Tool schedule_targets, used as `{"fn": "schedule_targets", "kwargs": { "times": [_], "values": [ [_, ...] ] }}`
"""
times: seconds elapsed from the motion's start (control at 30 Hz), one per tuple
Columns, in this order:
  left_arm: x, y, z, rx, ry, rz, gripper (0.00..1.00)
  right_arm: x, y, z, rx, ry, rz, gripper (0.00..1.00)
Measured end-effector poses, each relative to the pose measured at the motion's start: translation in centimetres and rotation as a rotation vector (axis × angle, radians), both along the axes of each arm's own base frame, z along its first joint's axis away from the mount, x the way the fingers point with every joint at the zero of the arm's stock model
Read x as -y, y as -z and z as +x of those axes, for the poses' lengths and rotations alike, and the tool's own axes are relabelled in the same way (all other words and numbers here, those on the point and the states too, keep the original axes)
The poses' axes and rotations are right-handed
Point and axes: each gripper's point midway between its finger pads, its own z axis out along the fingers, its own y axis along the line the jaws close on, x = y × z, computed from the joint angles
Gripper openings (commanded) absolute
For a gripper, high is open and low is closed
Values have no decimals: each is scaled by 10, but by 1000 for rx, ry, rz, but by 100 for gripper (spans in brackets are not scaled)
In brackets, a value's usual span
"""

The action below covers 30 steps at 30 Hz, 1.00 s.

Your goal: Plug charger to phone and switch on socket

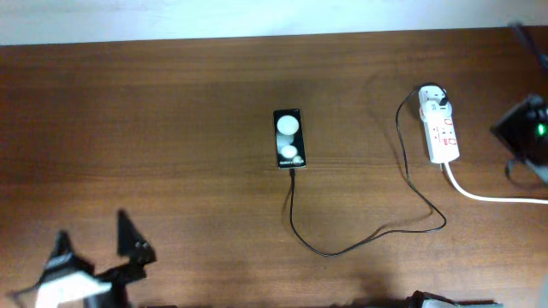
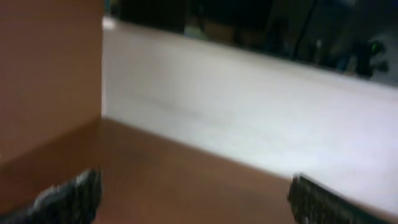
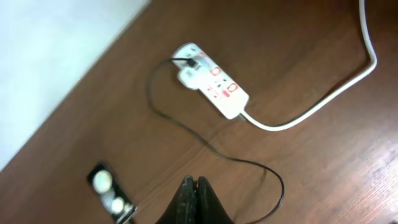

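Observation:
The black phone (image 1: 288,138) lies flat at the table's middle, its glossy face showing two white spots. The thin black charger cable (image 1: 360,242) runs from the phone's near end in a loop to the white adapter (image 1: 432,99) plugged into the far end of the white socket strip (image 1: 442,128) at the right. The phone (image 3: 111,199), cable (image 3: 186,127) and socket strip (image 3: 214,87) also show in the right wrist view. My right gripper (image 3: 194,182) is shut and empty, high above the table. My left gripper (image 2: 193,193) is open and empty at the near left corner (image 1: 98,248).
The strip's thick white cord (image 1: 488,197) runs off the right edge and shows in the right wrist view (image 3: 323,102). A white panel stands beyond the table's far edge (image 2: 249,130). The right arm's dark body (image 1: 527,128) hangs at the far right.

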Motion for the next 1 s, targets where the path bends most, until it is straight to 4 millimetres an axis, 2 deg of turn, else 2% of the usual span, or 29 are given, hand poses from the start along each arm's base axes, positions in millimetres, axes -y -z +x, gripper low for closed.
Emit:
{"fn": "schedule_targets", "kwargs": {
  "times": [0.1,0.13,0.2,0.23,0.3,0.4,0.43,0.47,0.5,0.53,0.6,0.93,1.0],
  "values": [
    [6,27,37,43,31,2,99,-20,-28,-49,90,-27,-35,4],
    [8,43,49,43,42,3,99,-24,-32,-62,105,-28,-40,4],
    [10,61,64,76,52,4,99,-31,-34,-82,111,-29,-42,4],
    [11,75,71,72,55,4,99,-33,-34,-90,113,-30,-43,4],
    [11,85,77,100,58,5,99,-36,-32,-99,105,-30,-41,4],
    [11,117,85,57,59,5,99,-41,-33,-117,114,-32,-45,4],
    [12,128,86,22,59,4,99,-42,-33,-122,117,-32,-47,8],
    [12,134,87,0,59,4,99,-44,-33,-126,119,-32,-47,37],
    [12,142,87,-36,59,4,99,-44,-34,-129,126,-31,-49,74],
    [12,148,87,-61,59,3,99,-45,-34,-129,126,-32,-50,99],
    [12,164,87,-126,61,2,99,-46,-28,-135,96,-33,-42,99],
    [12,165,87,-129,62,3,99,-47,-26,-137,83,-38,-41,99],
    [12,165,87,-129,62,3,99,-38,-26,-139,68,-12,-85,99]
  ]
}}
